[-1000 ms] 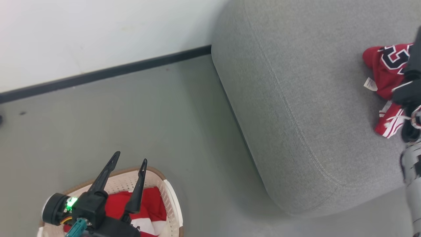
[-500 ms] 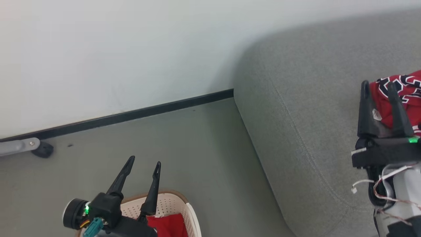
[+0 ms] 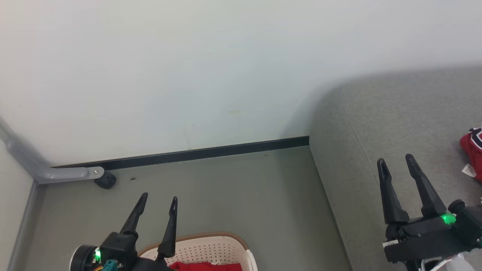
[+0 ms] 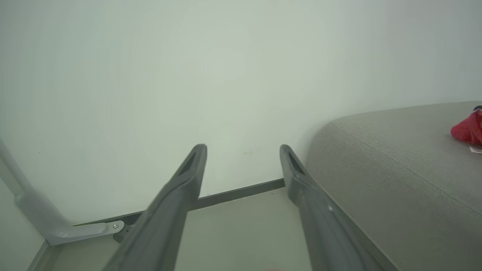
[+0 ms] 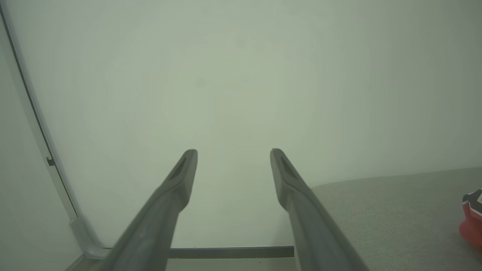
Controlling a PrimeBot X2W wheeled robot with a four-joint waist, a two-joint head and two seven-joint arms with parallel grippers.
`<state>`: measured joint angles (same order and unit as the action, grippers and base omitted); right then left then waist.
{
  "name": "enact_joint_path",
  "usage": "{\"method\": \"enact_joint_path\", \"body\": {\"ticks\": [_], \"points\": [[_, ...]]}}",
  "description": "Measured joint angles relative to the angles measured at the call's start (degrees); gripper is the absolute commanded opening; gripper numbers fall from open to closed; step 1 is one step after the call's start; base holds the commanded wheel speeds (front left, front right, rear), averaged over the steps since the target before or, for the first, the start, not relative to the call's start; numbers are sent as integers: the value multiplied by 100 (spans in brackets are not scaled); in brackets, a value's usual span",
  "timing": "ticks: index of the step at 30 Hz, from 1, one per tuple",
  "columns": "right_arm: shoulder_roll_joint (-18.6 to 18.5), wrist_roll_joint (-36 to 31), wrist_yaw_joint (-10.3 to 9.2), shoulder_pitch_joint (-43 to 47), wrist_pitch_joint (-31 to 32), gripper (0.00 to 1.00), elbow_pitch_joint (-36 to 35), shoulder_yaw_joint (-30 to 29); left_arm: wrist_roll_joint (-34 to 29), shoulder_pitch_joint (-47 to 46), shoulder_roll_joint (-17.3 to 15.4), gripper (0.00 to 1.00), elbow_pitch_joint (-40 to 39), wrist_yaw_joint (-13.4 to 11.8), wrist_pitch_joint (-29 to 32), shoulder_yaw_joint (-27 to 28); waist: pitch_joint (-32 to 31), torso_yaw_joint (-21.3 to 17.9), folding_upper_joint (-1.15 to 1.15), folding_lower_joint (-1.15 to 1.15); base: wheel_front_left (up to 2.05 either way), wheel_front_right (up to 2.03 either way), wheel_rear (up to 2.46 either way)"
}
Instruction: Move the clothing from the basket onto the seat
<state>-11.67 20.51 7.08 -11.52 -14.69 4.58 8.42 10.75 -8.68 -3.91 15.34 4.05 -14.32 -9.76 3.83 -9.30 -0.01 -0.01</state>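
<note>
The right gripper has drawn clear of the red garment it overlapped half a second ago. It now hangs empty over the grey seat, its two fingers spread, apart from the garment on its right. The garment lies on the seat at the head view's right edge. The left gripper, also spread and empty, hovers above the basket on the floor, with more red clothing inside it
</note>
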Motion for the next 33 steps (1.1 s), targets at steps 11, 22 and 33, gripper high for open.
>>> {"method": "enact_joint_path", "body": {"ticks": [11,22,33], "points": [[170,5,-1,655,0,100,-234,-201,-29,260,33,100,10,-244,0,194,-279,689,0,0,0,0,0],[354,-196,-312,1182,0,100,-19,-413,-32,483,48,100,37,-360,0,344,-415,1232,0,1,0,0,0],[443,-466,-397,1371,0,100,148,-237,-35,777,58,100,77,-403,0,353,-441,1361,1,1,0,0,0]]}}
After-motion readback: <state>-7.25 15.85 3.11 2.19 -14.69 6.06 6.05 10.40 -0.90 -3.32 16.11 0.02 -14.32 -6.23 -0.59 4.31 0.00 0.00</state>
